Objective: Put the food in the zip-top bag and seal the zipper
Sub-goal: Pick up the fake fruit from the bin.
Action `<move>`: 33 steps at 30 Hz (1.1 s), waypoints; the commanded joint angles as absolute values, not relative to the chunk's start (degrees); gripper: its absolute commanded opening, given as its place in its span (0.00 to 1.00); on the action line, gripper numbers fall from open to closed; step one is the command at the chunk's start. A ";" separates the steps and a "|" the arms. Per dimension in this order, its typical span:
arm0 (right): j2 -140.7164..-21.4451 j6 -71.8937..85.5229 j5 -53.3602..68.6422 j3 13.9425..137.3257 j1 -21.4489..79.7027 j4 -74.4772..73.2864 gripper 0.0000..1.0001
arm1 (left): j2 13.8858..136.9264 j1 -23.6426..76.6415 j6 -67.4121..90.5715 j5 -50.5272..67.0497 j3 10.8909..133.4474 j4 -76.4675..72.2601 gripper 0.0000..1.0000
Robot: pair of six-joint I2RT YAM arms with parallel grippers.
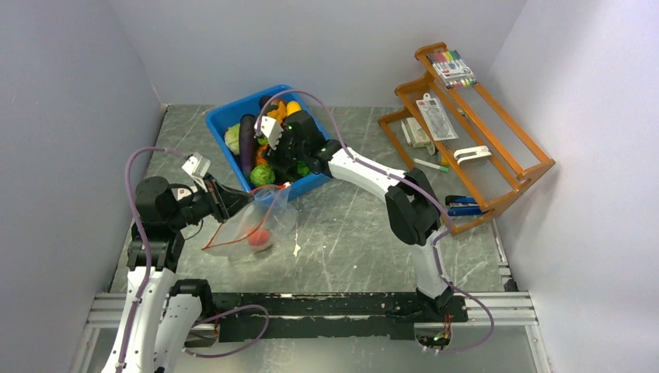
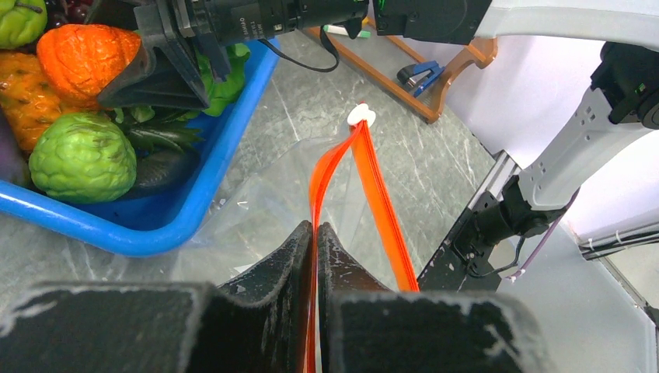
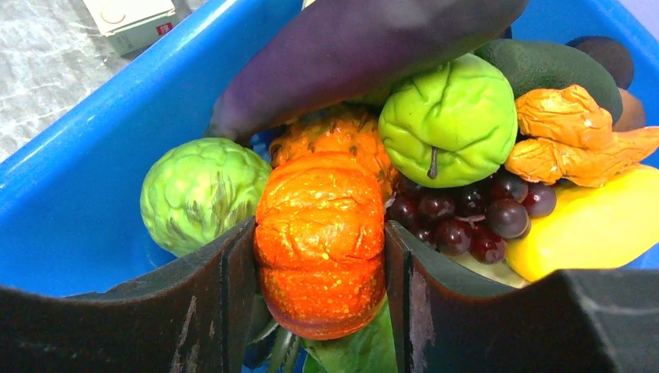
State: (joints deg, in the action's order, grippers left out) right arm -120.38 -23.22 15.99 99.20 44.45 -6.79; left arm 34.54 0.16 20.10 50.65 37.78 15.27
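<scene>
Pinching the zipper [image 2: 378, 190], the left claw [image 2: 315, 227] was closed tight on the red-orange strip, which ran up between its two fingertips. Beyond the grip the strip split into two bands, mouth parted, meeting again at a white slider tab [image 2: 361, 116] at the far end.

The zip-top bag [image 1: 264, 221] hung from that grip and sagged onto the table [image 1: 350, 241], left of centre and just in front of the blue bin [image 1: 245, 101]. One red piece [image 1: 260, 238] lay inside the bag, low in the clear plastic.

The right claw [image 3: 320, 229] was reached down into the bin. Its fingers stood on either side of an orange pumpkin [image 3: 322, 268], pads pressed to both flanks: gripping it. The pumpkin sat among the other food, not lifted clear.

Around it in the bin:
- green cabbage-like ball [image 3: 203, 190], touching the pumpkin's left side
- purple eggplant [image 3: 350, 47], lying across the back
- green apple-like piece [image 3: 449, 116], stem towards the camera
- dark grapes [image 3: 474, 210], just right of the pumpkin
- yellow piece [image 3: 591, 229], at the right edge
- knobbly orange piece [image 3: 571, 132], above the yellow one
- dark green rounded piece [image 3: 544, 66], behind the apple shape

Off to the right, well apart from bin and bag, a wooden rack [image 1: 505, 194] stood on the table, with a pack of markers [image 1: 453, 68] on its top tier.
</scene>
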 commanded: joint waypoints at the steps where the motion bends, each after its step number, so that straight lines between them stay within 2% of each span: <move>1: -116.65 -22.48 15.66 97.53 44.56 -3.99 0.47 | 34.04 -0.18 19.60 51.55 37.89 14.35 0.07; 8: -112.36 -20.05 14.53 94.33 44.46 -0.50 0.42 | 34.00 -0.18 19.60 51.03 37.88 14.58 0.07; 21: -104.25 -14.86 12.27 87.71 43.82 2.64 0.39 | 34.27 -0.18 19.73 50.76 37.80 14.61 0.07; 33: -90.91 -9.19 9.80 80.41 43.60 0.62 0.38 | 36.54 -0.19 25.26 51.08 37.16 8.44 0.07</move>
